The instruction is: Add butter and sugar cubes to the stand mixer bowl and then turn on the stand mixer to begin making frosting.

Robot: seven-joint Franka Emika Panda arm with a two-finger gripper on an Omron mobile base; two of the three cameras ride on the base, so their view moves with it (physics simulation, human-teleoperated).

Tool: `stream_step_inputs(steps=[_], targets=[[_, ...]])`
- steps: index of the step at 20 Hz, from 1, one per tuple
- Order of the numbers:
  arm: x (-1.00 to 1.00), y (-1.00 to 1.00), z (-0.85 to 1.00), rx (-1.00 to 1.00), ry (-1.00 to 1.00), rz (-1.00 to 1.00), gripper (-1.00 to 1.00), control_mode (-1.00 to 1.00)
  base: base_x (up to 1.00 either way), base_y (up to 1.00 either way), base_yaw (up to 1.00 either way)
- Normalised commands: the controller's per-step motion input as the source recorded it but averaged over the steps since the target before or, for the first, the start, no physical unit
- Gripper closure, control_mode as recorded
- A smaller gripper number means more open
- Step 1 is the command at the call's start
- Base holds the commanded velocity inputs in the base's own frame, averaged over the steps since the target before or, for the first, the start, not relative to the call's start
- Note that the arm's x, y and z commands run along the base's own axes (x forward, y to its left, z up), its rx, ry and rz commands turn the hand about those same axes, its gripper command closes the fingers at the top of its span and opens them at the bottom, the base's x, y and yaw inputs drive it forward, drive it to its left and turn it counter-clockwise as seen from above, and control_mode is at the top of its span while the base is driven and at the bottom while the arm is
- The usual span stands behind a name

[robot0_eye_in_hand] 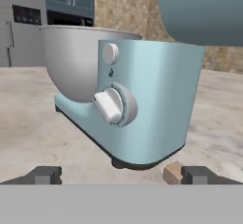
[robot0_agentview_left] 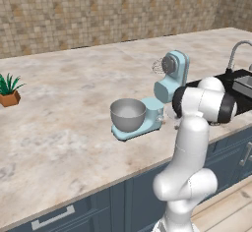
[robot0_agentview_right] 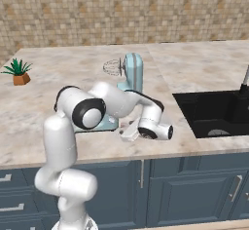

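Observation:
The pale blue stand mixer [robot0_agentview_left: 170, 78] [robot0_agentview_right: 132, 75] stands on the counter with its head tilted up and the wire whisk raised. The grey metal stand mixer bowl [robot0_agentview_left: 127, 114] [robot0_eye_in_hand: 71, 61] sits on the mixer's flat base, and it looks empty. My gripper [robot0_agentview_right: 126, 130] [robot0_eye_in_hand: 121, 174] hangs low over the counter at the mixer's back column [robot0_eye_in_hand: 152, 99], open, with nothing between its fingers. It faces the white control knob [robot0_eye_in_hand: 110, 105]. A small tan sugar cube [robot0_eye_in_hand: 172, 172] lies on the counter by one fingertip. The butter is out of view.
A black sink [robot0_agentview_right: 214, 112] with a faucet [robot0_agentview_left: 236, 49] is sunk into the counter right of the mixer. At the far left of the counter stands a potted plant [robot0_agentview_left: 9, 91] [robot0_agentview_right: 19, 73]. The counter's front edge runs just behind my hand.

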Motion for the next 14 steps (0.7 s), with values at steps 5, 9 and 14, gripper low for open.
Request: stream_step_inputs(steps=[5,9,14], targets=[[-0.26,0.03,0.00,0.01,-0.13,0.00,-1.00,-1.00,0.00,0.00,0.00],[-0.10,0.14,0.00,0.00,-0.16,0.01,-1.00,-1.00,0.00,0.00,0.00],[0.00,0.27,0.00,0.00,-0.11,0.04,-1.00,-1.00,0.00,0.00,0.00]])
